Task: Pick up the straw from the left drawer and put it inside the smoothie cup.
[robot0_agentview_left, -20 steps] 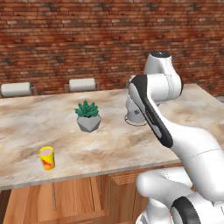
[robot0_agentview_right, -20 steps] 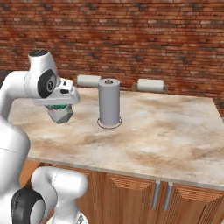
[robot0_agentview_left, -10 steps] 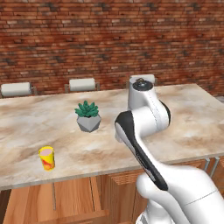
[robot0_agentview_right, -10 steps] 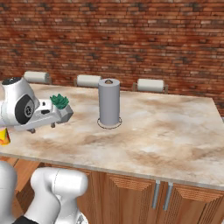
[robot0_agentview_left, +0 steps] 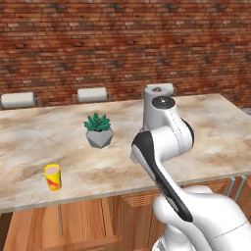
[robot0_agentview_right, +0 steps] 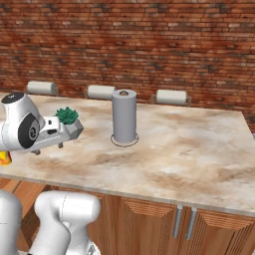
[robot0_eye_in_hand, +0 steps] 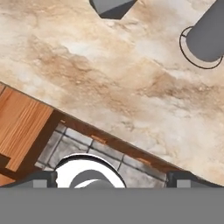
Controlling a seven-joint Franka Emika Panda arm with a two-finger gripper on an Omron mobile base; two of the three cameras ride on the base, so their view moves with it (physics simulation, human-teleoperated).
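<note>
The smoothie cup (robot0_agentview_left: 52, 177), small and yellow with red blotches, stands near the counter's front left edge; a sliver of the cup (robot0_agentview_right: 4, 158) peeks out behind my arm. My gripper (robot0_agentview_right: 49, 148) hangs over the front part of the counter, pointing down, to the right of the cup. In the hand view its dark fingertips (robot0_eye_in_hand: 43, 179) sit far apart at the bottom corners, so the gripper (robot0_eye_in_hand: 116, 181) is open with nothing between the jaws. The straw shows as a thin line in the open left drawer. I can pick out the left drawer among the wood fronts below the counter.
A potted plant (robot0_agentview_left: 99, 130) in a grey pot stands mid-counter, just behind my hand. A grey paper towel roll (robot0_agentview_right: 124, 117) rises further right. The counter's front edge (robot0_eye_in_hand: 109, 140) crosses the hand view, with wood cabinet fronts (robot0_eye_in_hand: 22, 127) and tiled floor (robot0_eye_in_hand: 83, 144) below.
The arm has folded forward and swung left, bringing the hand lower over the front of the counter. The jaws have stayed wide open. Cup, plant and roll have not moved.
</note>
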